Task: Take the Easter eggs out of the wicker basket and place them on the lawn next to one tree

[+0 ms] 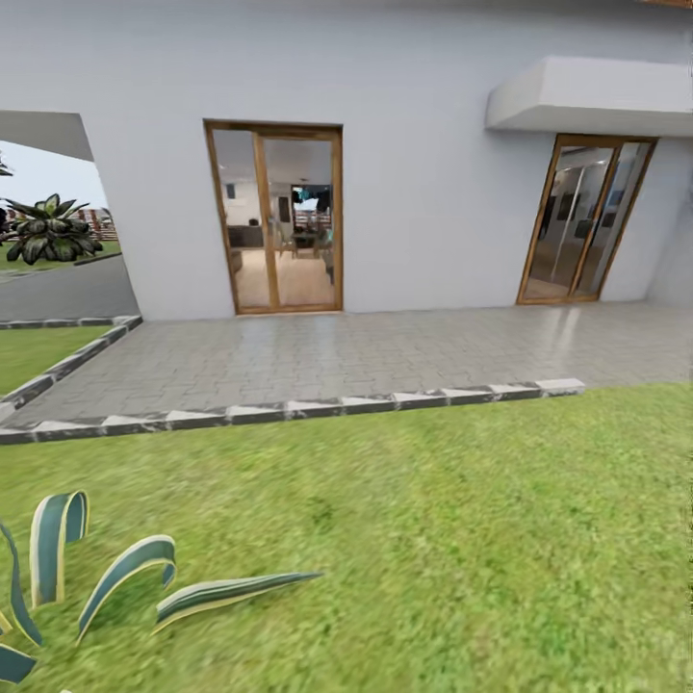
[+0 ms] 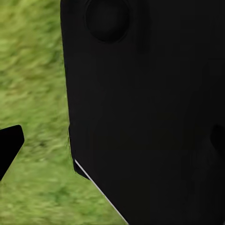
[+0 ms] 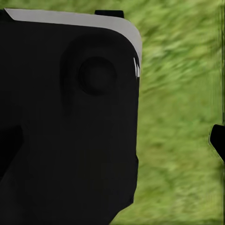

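Where lawn ends, two glazed doors.

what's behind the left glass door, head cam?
Through the left door a lit room shows: pale floor, dark furniture, what looks like a table with chairs, and a far window. Details are too small to name. The white wall hides the rest of the room.

Black robot body close up; blurred lawn beside it.

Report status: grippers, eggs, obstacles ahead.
Gripper state: cannot tell from the wrist views, dark robot parts over grass. Facing the house across the lawn. Paved patio and striped-leaf plant ahead.
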Available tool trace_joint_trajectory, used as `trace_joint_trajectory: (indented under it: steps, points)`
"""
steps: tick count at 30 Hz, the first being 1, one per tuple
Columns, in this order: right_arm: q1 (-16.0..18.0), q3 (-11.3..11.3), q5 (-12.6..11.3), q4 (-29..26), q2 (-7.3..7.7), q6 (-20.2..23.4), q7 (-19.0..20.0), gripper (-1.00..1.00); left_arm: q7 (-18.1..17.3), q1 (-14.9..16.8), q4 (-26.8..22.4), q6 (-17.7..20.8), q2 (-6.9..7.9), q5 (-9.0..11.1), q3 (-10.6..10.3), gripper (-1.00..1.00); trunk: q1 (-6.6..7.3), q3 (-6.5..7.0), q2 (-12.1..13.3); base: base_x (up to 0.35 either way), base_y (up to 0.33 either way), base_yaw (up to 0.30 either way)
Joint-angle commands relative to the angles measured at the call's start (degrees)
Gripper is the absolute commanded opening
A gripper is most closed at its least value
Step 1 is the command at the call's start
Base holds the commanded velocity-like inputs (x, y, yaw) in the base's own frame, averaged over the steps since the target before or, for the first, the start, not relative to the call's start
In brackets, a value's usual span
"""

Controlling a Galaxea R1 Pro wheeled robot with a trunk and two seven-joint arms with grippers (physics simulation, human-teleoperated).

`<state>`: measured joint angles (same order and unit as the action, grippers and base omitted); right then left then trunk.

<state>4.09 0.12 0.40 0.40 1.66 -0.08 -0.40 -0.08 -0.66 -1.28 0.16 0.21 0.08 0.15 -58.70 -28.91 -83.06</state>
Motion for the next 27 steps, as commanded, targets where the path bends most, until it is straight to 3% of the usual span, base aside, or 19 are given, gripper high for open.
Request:
trace_joint_trajectory:
  steps: [1,15,27]
  points:
    - [0.04,0.00,0.04,0.04,0.00,-0.01,-0.04,1.00,-0.01,-0.04,-0.12,0.02,0.00,0.01,0.01,1.00,-0.02,-0.05,-0.02,0.237,-0.249,-0.074]
    - [0.04,0.04,0.04,0.04,-0.02,-0.01,-0.04,1.00,-0.01,-0.04,-0.12,0.02,0.04,-0.04,-0.05,1.00,-0.02,-0.06,-0.02,0.237,-0.249,-0.019]
    - [0.04,0.03,0.04,0.04,-0.03,-0.09,0.00,1.00,-0.01,-0.04,-0.12,0.02,0.06,-0.16,-0.06,1.00,-0.02,-0.06,-0.02,0.237,-0.250,-0.268]
